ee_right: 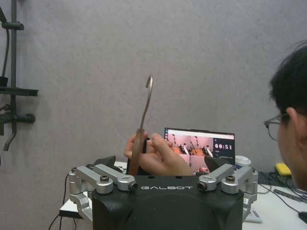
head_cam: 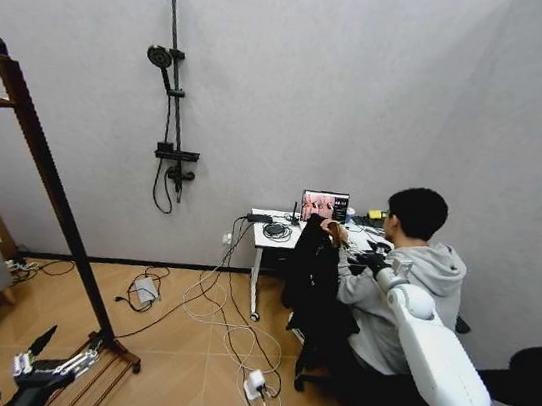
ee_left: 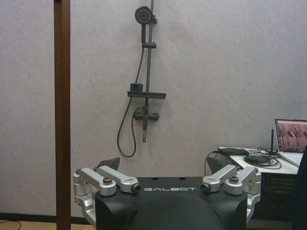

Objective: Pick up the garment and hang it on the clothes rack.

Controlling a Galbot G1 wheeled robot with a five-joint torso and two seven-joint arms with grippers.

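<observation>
Black coat (head_cam: 314,270) hangs on a hanger a person's hand (ee_right: 156,157) holds up, center-right. Soft, limp, light; take the hanger neck. My right gripper (head_cam: 374,261) nears it, fingers wide. Left gripper (head_cam: 46,365) lower left by the clothes rack (head_cam: 48,172), fingers wide.

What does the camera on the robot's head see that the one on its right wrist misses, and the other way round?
Head view alone: the garment, black, hanging from a hanger that a seated person's hand holds up; the clothes rack standing far to the left; the left gripper low beside the rack's foot, open.

Right wrist view alone: the hanger's metal hook close up, rising above that hand, and the right gripper just below it, open.

Both share: the person, the hand, the laptop on the white desk.
</observation>
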